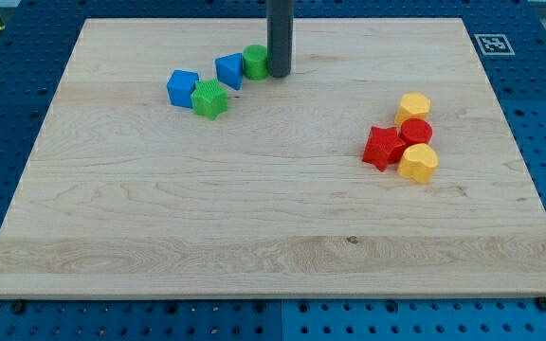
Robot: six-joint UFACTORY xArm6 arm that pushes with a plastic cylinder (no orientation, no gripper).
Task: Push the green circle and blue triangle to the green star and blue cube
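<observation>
The green circle [254, 62] sits near the view's top, touching the blue triangle [228, 71] on its left. The blue cube [182, 87] and the green star [209, 98] lie a little further left and lower, touching each other. The blue triangle is close to the green star, with a small gap. My tip [279, 74] is right against the green circle's right side. The dark rod rises from it out of the view's top.
At the view's right lies a cluster: a red star [384, 147], a red circle [415, 132], a yellow block [413, 106] above and a yellow block [418, 163] below. The wooden board [273, 246] rests on a blue pegboard table.
</observation>
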